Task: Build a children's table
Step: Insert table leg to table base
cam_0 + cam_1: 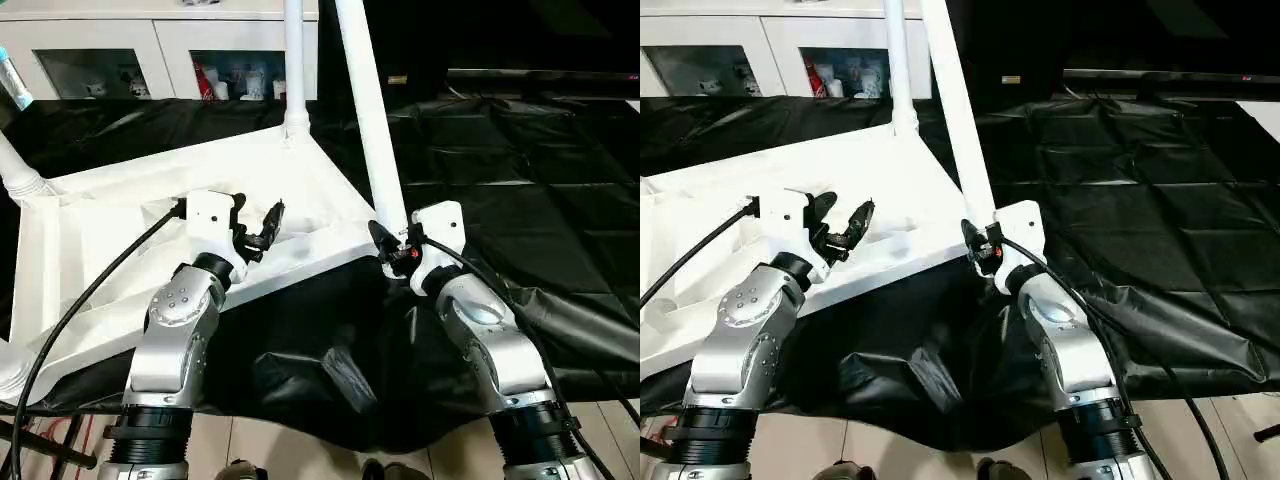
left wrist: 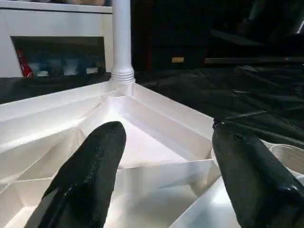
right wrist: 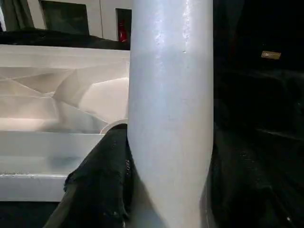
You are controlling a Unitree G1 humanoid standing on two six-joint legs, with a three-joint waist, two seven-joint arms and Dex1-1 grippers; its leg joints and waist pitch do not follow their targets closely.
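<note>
- Left eye view has the children's table top (image 1: 150,215) lying upside down on the bench (image 1: 520,170), ribbed underside up; one leg (image 1: 293,60) stands in the far corner socket and another (image 1: 22,180) shows at the left corner.
- A further leg (image 1: 372,120) rises tilted at the near right corner, its lower end just outside the empty socket there; the right end effector (image 1: 392,248) is closed around it, a black finger (image 3: 97,183) pressed to each side of the tube.
- The left end effector (image 1: 258,225) hangs open over the ribbed underside, holding nothing; its two fingers (image 2: 90,175) stand well apart above the ribs.
- Step in hand, as I judge it: seating this leg in its corner socket. It is not in yet.
- The next move probably calls for bringing the leg upright over the socket and pressing it down along its own line, with the free end effector steadying the top so it does not slide.
- A black sheet (image 1: 1120,200), creased and shiny, covers the bench and droops over the near edge.
- White cabinets (image 1: 150,50) with small items behind glass stand against the far wall; tiled floor (image 1: 420,455) shows below.
</note>
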